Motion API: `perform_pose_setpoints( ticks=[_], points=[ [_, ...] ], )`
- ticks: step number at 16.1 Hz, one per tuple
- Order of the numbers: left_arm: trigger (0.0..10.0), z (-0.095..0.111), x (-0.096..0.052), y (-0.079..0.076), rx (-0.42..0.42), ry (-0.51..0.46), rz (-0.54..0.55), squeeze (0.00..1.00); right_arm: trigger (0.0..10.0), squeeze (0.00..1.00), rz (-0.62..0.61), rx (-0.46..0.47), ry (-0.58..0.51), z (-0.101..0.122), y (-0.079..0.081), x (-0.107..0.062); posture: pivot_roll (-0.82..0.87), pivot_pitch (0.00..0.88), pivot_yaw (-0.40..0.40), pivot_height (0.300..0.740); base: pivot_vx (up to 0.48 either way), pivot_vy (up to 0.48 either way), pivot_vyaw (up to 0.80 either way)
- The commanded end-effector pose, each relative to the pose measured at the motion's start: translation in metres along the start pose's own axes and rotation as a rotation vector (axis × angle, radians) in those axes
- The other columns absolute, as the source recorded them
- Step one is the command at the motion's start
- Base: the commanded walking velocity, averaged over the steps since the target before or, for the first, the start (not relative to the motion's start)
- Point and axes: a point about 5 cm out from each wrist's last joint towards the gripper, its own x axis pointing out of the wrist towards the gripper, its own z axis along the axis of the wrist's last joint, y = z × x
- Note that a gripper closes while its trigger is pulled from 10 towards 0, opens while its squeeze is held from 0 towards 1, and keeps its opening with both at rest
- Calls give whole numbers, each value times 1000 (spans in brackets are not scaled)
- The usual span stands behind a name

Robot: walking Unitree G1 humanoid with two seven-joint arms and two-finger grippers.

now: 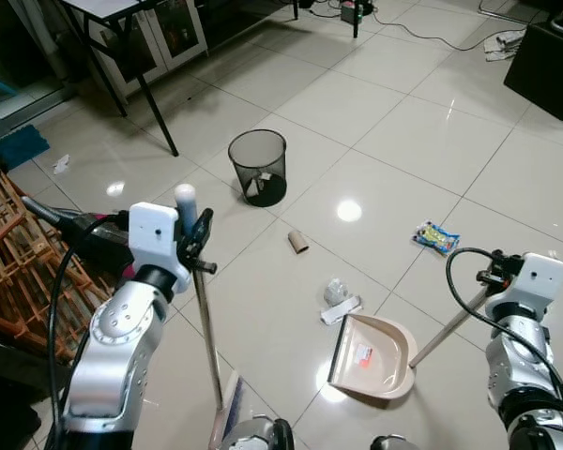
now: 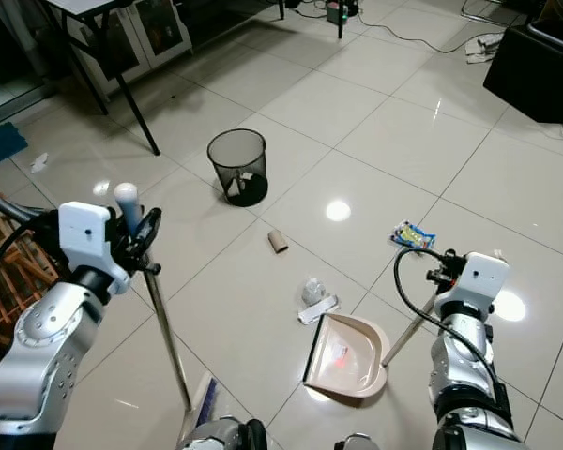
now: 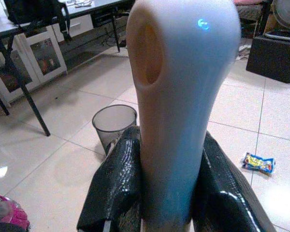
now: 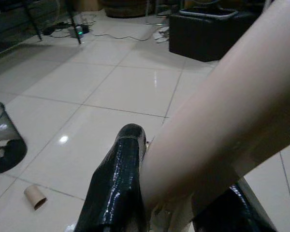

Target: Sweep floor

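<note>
My left gripper [image 1: 196,236] is shut on the broom's pale handle [image 3: 183,96], just below its rounded top. The thin pole [image 1: 208,337] runs down to the broom head [image 1: 228,410] at the bottom edge. My right gripper [image 4: 176,195] is shut on the long handle [image 1: 447,332] of the beige dustpan [image 1: 375,359], which rests on the tiles with its mouth facing left. A crumpled wrapper and paper scrap [image 1: 338,300] lie just beyond the pan's far corner. A cardboard roll [image 1: 298,243] lies farther off, and a colourful snack packet [image 1: 435,237] sits to the right.
A black mesh bin [image 1: 259,167] stands on the tiles beyond the roll. A wooden rack [image 1: 19,258] is close on my left, with table legs [image 1: 152,105] behind it. A black box [image 1: 549,64] and cables [image 1: 432,37] sit at the far right.
</note>
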Motion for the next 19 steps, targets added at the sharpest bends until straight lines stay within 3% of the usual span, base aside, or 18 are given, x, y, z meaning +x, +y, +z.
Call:
perform_pose_setpoints(
  ticks=[1, 15, 19],
  points=[
    [10000, 3, 2, 1, 21, -17, 10, 0, 0, 0, -13, 18, 16, -4, 6, -2, 103, 92, 156, 740, 0, 0, 0],
    [10000, 7, 20, -2, -46, -91, 24, 0, 0, 0, -298, -101, -296, 41, 16, -10, 42, 15, 131, 740, 0, 0, 0],
    [10000, 6, 24, -2, -61, -92, 6, 0, 0, 0, -371, -258, -346, 54, 7, -8, 28, 1, 157, 740, 0, 0, 0]
  ],
)
